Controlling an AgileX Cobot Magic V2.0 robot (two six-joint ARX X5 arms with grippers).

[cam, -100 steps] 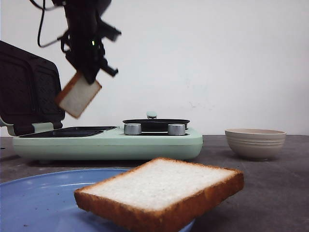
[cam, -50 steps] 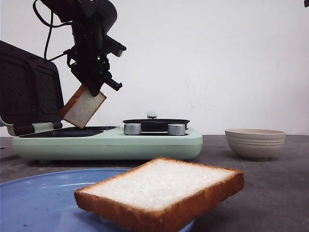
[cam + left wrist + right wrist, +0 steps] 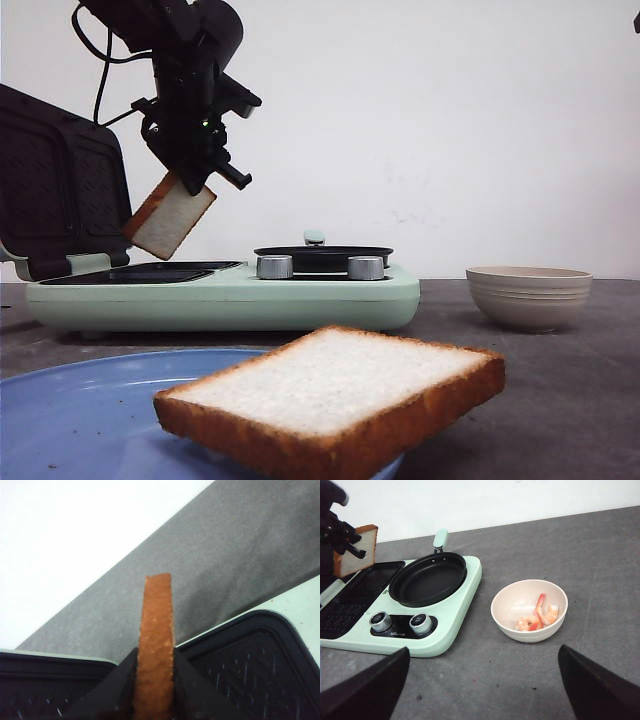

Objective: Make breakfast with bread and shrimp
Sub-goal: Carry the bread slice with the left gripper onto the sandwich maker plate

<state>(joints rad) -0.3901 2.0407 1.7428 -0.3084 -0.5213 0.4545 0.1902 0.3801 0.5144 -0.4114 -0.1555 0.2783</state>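
The left tool (image 3: 183, 180) grips one slice of bread (image 3: 170, 217) by its upper edge, its fingers (image 3: 112, 690) closed against both faces and the slice hanging tilted just above the dark grill plate (image 3: 150, 270) of the mint-green breakfast maker (image 3: 230, 295), in front of the raised lid (image 3: 60, 185). A second slice (image 3: 335, 395) lies on the blue plate (image 3: 70, 420) nearest the front camera. The shrimp (image 3: 537, 617) sit in a cream bowl (image 3: 529, 609) on the grey surface (image 3: 600, 560), beside the maker's black pan (image 3: 427, 577). The right tool (image 3: 480, 685) is spread wide and holds nothing, above the surface near the bowl.
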